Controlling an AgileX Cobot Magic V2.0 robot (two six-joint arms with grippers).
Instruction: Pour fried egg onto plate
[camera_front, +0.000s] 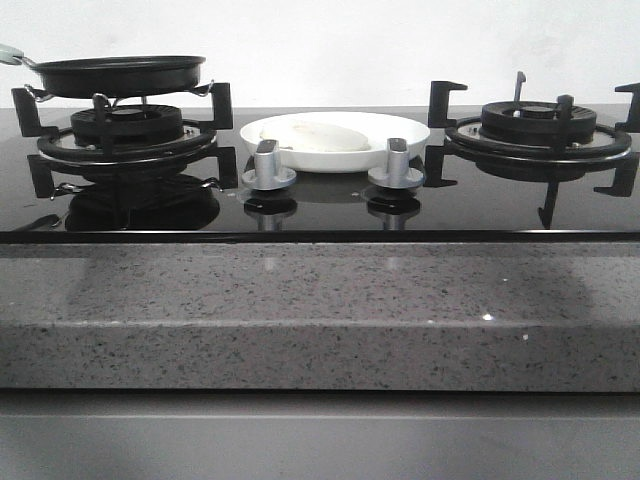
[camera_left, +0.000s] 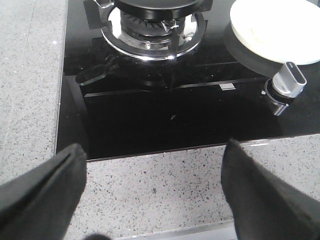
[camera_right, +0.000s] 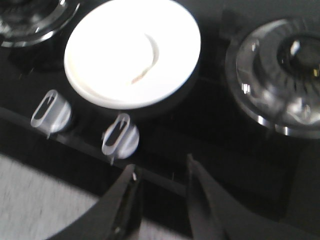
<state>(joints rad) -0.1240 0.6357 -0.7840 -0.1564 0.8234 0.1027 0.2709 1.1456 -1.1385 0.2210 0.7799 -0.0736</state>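
Note:
The white plate sits on the black glass hob between the two burners. The pale fried egg lies flat in it. The black frying pan rests on the left burner, its pale handle pointing left. The plate also shows in the right wrist view, where the egg is barely set off from it, and in the left wrist view. My left gripper is wide open and empty over the stone counter. My right gripper is open and empty above the hob's front edge, near the knobs.
Two silver knobs stand just in front of the plate. The right burner with black pan supports is bare. A speckled grey stone counter runs along the front of the hob.

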